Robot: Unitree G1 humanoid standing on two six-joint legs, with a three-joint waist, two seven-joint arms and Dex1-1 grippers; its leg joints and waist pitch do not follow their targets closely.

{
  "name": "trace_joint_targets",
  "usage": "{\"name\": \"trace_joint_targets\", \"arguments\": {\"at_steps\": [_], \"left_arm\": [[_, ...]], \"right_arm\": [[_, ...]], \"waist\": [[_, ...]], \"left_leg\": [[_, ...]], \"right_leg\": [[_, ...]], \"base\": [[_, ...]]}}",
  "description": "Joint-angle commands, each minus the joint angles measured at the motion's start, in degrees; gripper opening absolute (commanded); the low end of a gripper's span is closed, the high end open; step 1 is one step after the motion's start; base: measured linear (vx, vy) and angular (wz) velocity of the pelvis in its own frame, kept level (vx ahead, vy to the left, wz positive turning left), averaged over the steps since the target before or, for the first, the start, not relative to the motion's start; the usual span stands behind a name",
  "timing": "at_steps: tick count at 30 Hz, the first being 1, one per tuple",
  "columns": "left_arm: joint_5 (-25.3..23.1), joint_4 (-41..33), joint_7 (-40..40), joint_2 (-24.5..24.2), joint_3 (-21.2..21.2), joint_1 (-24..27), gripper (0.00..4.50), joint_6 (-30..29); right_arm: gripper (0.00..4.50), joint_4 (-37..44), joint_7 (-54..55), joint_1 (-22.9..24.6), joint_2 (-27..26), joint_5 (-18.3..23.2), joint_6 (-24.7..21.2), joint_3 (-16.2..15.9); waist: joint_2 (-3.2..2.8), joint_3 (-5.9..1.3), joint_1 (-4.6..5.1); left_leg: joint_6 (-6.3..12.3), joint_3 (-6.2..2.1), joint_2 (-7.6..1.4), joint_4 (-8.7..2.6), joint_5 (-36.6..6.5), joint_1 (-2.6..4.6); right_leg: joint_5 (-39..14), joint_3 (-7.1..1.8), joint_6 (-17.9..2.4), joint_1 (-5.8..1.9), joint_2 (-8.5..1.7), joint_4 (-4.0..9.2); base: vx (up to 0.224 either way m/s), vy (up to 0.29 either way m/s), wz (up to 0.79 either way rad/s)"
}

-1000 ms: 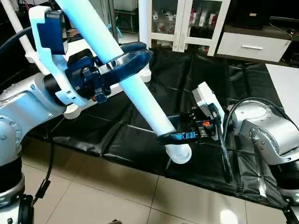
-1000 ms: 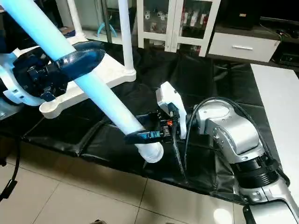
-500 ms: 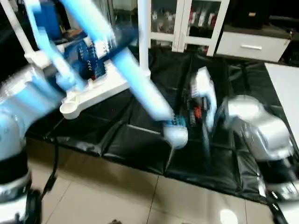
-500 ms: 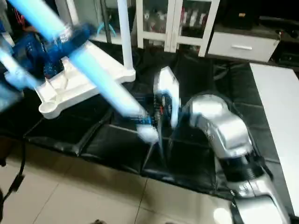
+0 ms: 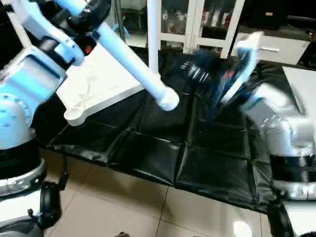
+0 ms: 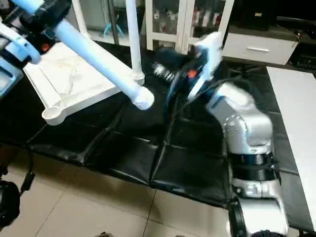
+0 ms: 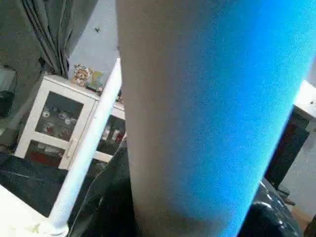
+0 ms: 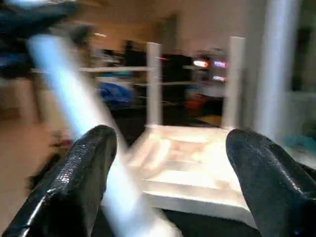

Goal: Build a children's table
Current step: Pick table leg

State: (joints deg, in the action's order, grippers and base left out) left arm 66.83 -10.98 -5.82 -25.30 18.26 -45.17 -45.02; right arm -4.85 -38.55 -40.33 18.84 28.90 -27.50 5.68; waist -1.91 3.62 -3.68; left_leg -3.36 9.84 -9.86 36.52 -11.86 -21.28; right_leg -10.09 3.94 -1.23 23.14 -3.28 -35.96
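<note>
Left hand [image 5: 94,12]: it is up high on the robot's left side, and its black fingers are clamped around a long white leg.
Held leg [image 5: 129,68]: it slants down from the left hand toward the middle. Its round end hangs in the air above the black mat, just past the corner of the table top nearest the middle. In the left wrist view this leg [image 7: 207,113] is very close and big.
Right hand [image 8: 168,163]: its two black fingers [image 8: 79,177] stand wide apart and nothing is between them. In the head views it is blurry, lifted up over the mat on the robot's right side, well apart from the held leg.
Table top [image 6: 64,84]: white and square, lying upside down on the black mat, on the robot's left side. A round socket [image 6: 52,116] at its near corner has no leg in it.
Standing leg [image 6: 133,37]: a white leg stands straight up from the corner of the table top nearest the middle.
Other legs [image 8: 236,79]: in the right wrist view, more white legs stand up from the table top.
Black mat [image 5: 207,148]: it is spread on a raised work table under the table top.
Cabinet [image 5: 207,22]: white with glass doors, behind the mat.
Drawer unit [image 6: 256,49]: white, beside the cabinet.
</note>
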Motion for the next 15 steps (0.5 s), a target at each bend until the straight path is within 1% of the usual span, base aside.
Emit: {"name": "trace_joint_targets", "arguments": {"at_steps": [1,2,3,4,5,6,8,10,13,14,15], "left_arm": [[1.07,-0.34,-1.70,0.28,1.34,-0.93,1.63,-0.57],[1.47,-0.39,-1.99,0.42,1.46,-0.89,1.63,-0.54],[1.72,-0.38,-2.16,0.47,1.61,-0.85,1.63,-0.64],[1.77,-0.37,-2.19,0.48,1.66,-0.84,1.63,-0.69],[1.79,-0.36,-2.21,0.48,1.69,-0.84,1.63,-0.71],[2.01,-0.29,-2.34,0.65,1.95,-0.81,1.63,-0.87],[2.06,-0.28,-2.37,0.70,2.02,-0.79,1.63,-0.92],[3.50,-0.11,-2.55,1.23,2.67,-0.84,1.63,-0.89],[4.40,-0.08,-2.60,1.17,3.00,-0.78,1.63,-1.03],[5.46,0.06,-2.84,1.21,3.50,-0.90,1.63,-1.13],[8.04,0.10,-3.09,1.61,4.44,-1.08,1.63,-1.28]], "right_arm": [[3.82,-0.82,1.83,-0.29,1.29,-2.80,1.39,0.35],[3.82,-0.98,2.66,-0.07,1.81,-3.34,1.13,0.49],[3.82,-0.86,3.00,0.35,2.65,-4.29,1.40,0.25],[3.82,-0.76,3.00,0.49,2.86,-4.50,1.50,0.17],[3.82,-0.71,3.01,0.56,2.97,-4.60,1.55,0.13],[3.82,-0.53,3.51,0.94,3.61,-5.52,2.46,0.15],[3.82,-0.55,3.68,0.99,3.61,-5.47,2.52,0.36],[3.82,-1.05,4.65,0.81,3.34,-4.98,2.68,1.74],[3.82,-1.51,5.14,0.76,3.18,-4.45,2.40,2.65],[3.82,-1.83,5.27,0.87,3.33,-4.12,2.15,3.23],[3.82,-1.97,4.66,1.35,3.74,-3.59,1.59,3.67]], "waist": [[-0.79,-4.44,-0.21],[-0.59,-4.44,-0.19],[-0.60,-4.48,-0.25],[-0.55,-4.41,-0.17],[-0.57,-4.41,-0.19],[-0.52,-4.40,-0.17],[-0.56,-4.38,-0.11],[-0.60,-4.35,-0.02],[-0.58,-4.38,-0.06],[-0.60,-4.36,-0.02],[-0.65,-4.37,-0.04]], "left_leg": [[-2.38,-1.15,-1.94,-4.03,-7.97,0.26],[-2.17,-1.14,-1.89,-4.04,-7.65,0.15],[-2.11,-1.15,-1.93,-4.01,-7.47,0.19],[-1.78,-1.10,-1.87,-3.99,-7.46,0.09],[-1.71,-1.09,-1.89,-3.98,-7.57,0.13],[-1.48,-1.06,-1.93,-3.96,-7.56,0.14],[-1.34,-1.08,-1.92,-3.98,-7.83,0.18],[-1.20,-1.07,-1.94,-3.98,-8.00,0.21],[-1.11,-1.06,-1.94,-3.98,-7.99,0.24],[-1.08,-1.10,-1.98,-4.02,-7.97,0.21],[-1.13,-1.03,-1.88,-3.93,-8.17,0.25]], "right_leg": [[-12.41,-2.66,-10.40,-3.35,-3.81,3.94],[-12.15,-2.69,-10.27,-3.50,-3.77,3.89],[-12.10,-2.68,-10.16,-3.47,-3.79,3.87],[-12.38,-2.68,-9.98,-3.50,-3.74,3.96],[-12.71,-2.67,-9.84,-3.44,-3.74,3.96],[-13.13,-2.69,-9.68,-3.40,-3.81,4.07],[-13.85,-2.64,-9.51,-3.39,-3.78,4.13],[-14.20,-2.64,-9.52,-3.31,-3.77,4.18],[-13.70,-2.62,-9.87,-3.27,-3.67,4.15],[-13.61,-2.61,-9.86,-3.29,-3.68,4.09],[-13.54,-2.61,-10.04,-3.26,-3.66,4.07]], "base": [[0.000,0.000,0.00],[0.000,0.000,0.00],[0.000,0.000,0.00],[0.000,0.000,0.00],[0.000,0.000,0.00],[0.000,0.000,0.00],[0.000,0.000,0.00],[0.000,0.000,0.00],[0.000,0.000,0.00],[0.000,0.000,0.00],[0.000,0.000,0.00]]}}
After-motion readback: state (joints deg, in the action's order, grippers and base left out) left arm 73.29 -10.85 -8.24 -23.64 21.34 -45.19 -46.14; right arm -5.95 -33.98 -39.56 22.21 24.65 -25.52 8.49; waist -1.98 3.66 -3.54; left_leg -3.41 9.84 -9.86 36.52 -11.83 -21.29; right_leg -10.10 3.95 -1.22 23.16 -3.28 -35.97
